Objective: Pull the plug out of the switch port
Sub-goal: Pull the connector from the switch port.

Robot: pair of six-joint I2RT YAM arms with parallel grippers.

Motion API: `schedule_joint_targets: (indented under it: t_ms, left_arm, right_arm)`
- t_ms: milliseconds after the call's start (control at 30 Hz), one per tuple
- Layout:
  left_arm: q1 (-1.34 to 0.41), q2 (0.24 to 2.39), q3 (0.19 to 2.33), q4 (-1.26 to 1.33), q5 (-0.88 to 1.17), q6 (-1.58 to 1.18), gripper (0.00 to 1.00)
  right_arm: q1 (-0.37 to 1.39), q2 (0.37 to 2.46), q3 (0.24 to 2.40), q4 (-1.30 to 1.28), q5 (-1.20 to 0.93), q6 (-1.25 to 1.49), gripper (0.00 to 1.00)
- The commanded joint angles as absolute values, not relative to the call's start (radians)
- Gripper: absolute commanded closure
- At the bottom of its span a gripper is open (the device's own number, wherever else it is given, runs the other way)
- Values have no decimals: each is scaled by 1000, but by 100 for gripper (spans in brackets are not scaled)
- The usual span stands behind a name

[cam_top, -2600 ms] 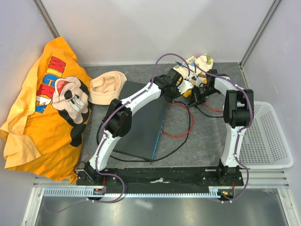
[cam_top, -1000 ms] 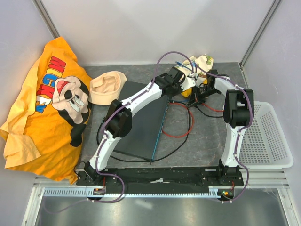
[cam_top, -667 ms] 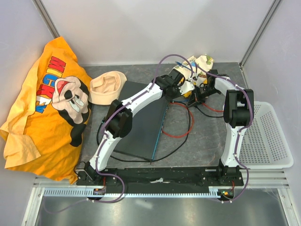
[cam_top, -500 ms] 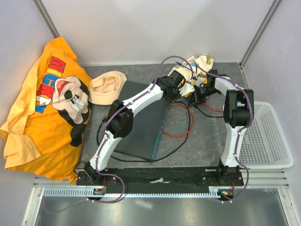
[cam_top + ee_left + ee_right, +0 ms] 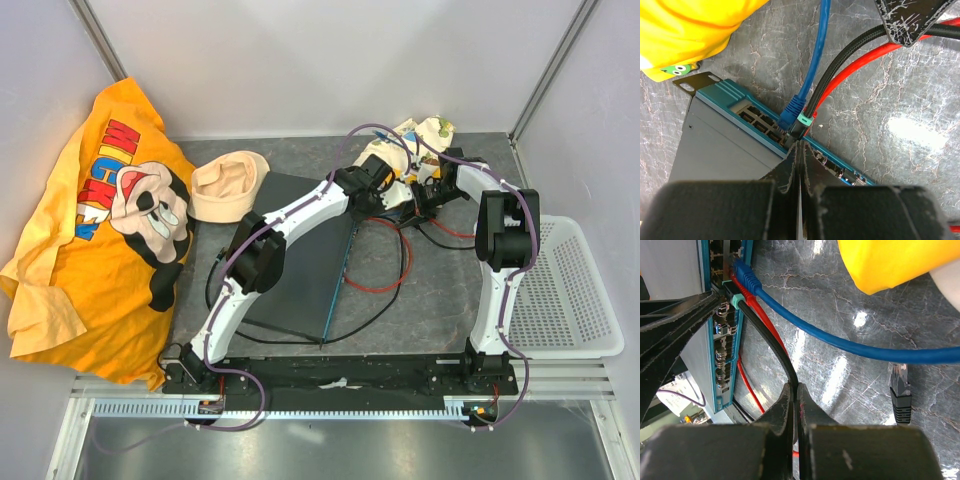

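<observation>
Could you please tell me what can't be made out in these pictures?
- Left wrist view: the left gripper covers where the black plug meets the switch, so its seating is unclear.
- Right wrist view: the right gripper hides the black cable past its tips; pinched or passing underneath, I cannot tell.
- Top view: the ports are too small to see.

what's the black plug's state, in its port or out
In. The black plug with the teal collar has its tip inside a socket on the switch edge, beside the blue plug.
</observation>
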State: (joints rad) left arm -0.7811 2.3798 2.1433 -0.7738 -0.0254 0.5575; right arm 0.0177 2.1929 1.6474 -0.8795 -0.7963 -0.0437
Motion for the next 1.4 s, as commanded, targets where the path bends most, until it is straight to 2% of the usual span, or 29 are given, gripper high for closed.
schedule_joint_targets:
  t_ms: [0, 867, 1200, 1367]
  left_arm:
    - [-784, 2393, 2177, -746, -29, 531, 98]
    - [-784, 2402, 2079, -669, -101, 594, 98]
    - [-784, 2381, 2221, -683, -66, 511, 98]
    - [-784, 2385, 2200, -710, -68, 535, 98]
  right_arm:
    - [28, 2201, 1654, -793, -851, -9, 100]
    - [31, 2209, 1651, -790, -854, -6, 99]
    - [38, 2217, 1660, -790, -854, -3, 99]
    - [41, 2220, 1663, -790, -856, -2, 99]
